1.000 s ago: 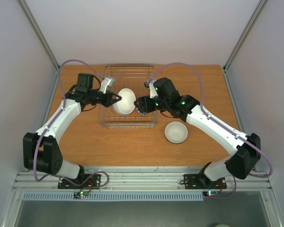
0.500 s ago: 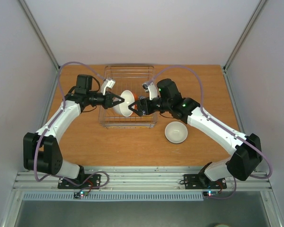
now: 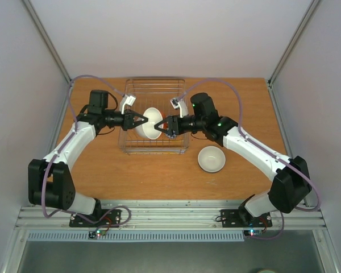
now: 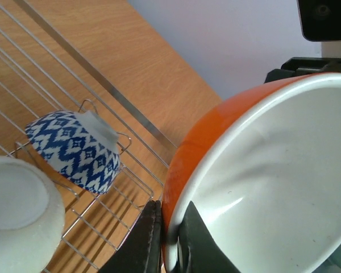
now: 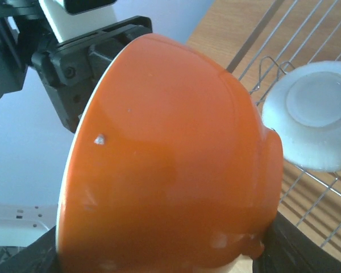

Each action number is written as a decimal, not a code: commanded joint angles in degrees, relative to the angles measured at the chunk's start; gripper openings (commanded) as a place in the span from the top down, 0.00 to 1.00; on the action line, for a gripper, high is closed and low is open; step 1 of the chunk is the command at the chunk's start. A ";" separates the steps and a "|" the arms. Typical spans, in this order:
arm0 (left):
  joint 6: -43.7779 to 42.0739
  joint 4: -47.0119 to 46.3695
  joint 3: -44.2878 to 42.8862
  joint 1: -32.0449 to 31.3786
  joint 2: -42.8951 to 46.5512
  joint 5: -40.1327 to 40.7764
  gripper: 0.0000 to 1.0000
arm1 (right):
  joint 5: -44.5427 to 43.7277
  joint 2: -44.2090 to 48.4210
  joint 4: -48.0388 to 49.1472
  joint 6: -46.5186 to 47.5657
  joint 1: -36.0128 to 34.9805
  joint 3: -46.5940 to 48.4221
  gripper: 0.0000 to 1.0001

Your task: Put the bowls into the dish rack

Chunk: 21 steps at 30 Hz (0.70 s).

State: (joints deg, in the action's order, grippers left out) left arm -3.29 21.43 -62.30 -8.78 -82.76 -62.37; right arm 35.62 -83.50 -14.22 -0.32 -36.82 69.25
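Observation:
An orange bowl (image 3: pixel 150 122) with a white inside hangs tilted on its side above the dish rack (image 3: pixel 131 149). My left gripper (image 3: pixel 141 120) is shut on its rim, one finger outside and one inside (image 4: pixel 169 207). My right gripper (image 3: pixel 166 126) meets the bowl from the other side. Its fingers straddle the bowl's orange underside (image 5: pixel 165 170); whether they press on it is hidden. In the rack a blue-white zigzag bowl (image 4: pixel 74 151) lies on its side and a pale bowl (image 4: pixel 17 210) sits upside down.
A white bowl (image 3: pixel 211 159) stands upright on the wooden table right of the rack. The rack's wire floor and rim (image 4: pixel 102 85) lie below both grippers. Grey walls enclose the table at left, right and back.
The orange bowl has tipped a little further on edge. My right gripper has moved left up against its underside, its jaws widening then narrowing.

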 commanded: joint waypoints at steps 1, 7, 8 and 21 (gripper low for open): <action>0.11 -2.95 0.33 -0.98 1.90 -7.95 1.00 | 2.56 -1.83 6.06 -3.42 1.60 -1.04 0.69; 0.51 -2.94 0.21 -0.96 1.55 -7.19 0.99 | 2.12 -2.08 6.75 -3.15 2.11 -0.91 0.99; 0.59 -2.89 0.13 -0.98 1.63 -6.60 0.91 | 1.44 -2.00 6.41 -2.67 2.10 -0.65 0.99; 4.17 -1.97 -1.50 -0.97 4.53 35.99 0.28 | -34.55 -22.71 -31.22 9.22 1.31 35.56 0.99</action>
State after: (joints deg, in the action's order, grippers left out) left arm 0.03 20.12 -62.04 -9.87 -79.40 -40.64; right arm 17.72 -98.89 -30.83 4.97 -35.31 93.54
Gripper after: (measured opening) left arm 0.715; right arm 0.656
